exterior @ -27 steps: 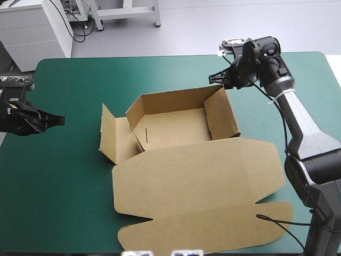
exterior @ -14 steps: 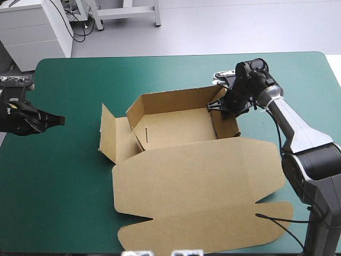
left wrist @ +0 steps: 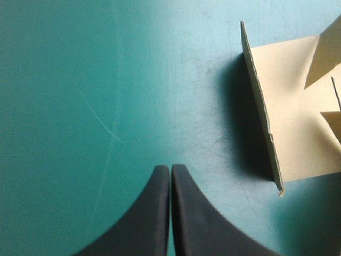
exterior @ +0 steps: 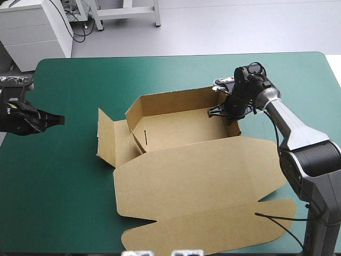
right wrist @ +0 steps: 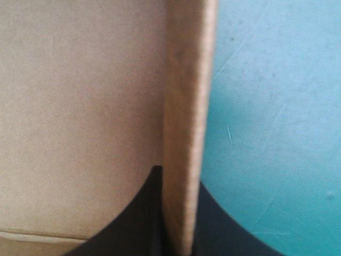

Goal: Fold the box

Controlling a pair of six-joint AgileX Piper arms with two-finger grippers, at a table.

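Note:
The brown box (exterior: 176, 128) sits mid-table as an open tray, back and right walls raised. Its left flap (exterior: 109, 138) stands out to the side and its lid (exterior: 197, 176) lies flat toward the front edge. My right gripper (exterior: 228, 114) is down on the right wall, one black finger on each side. In the right wrist view that wall's edge (right wrist: 186, 80) runs between the right gripper (right wrist: 178, 177), which is shut on it. My left gripper (exterior: 59, 120) hovers shut near the table's left edge. From the left gripper (left wrist: 170, 168), the left flap (left wrist: 287, 106) is to the right.
The lid's tuck flap (exterior: 213, 232) reaches close to the table's front edge. Bare teal-green cover (exterior: 69, 186) lies between the left gripper and the box, and along the far side behind the tray.
My right gripper came down from behind the box's right rear corner onto the right wall and shut on it. That wall now stands more upright. The box turned slightly. The left arm stayed put.

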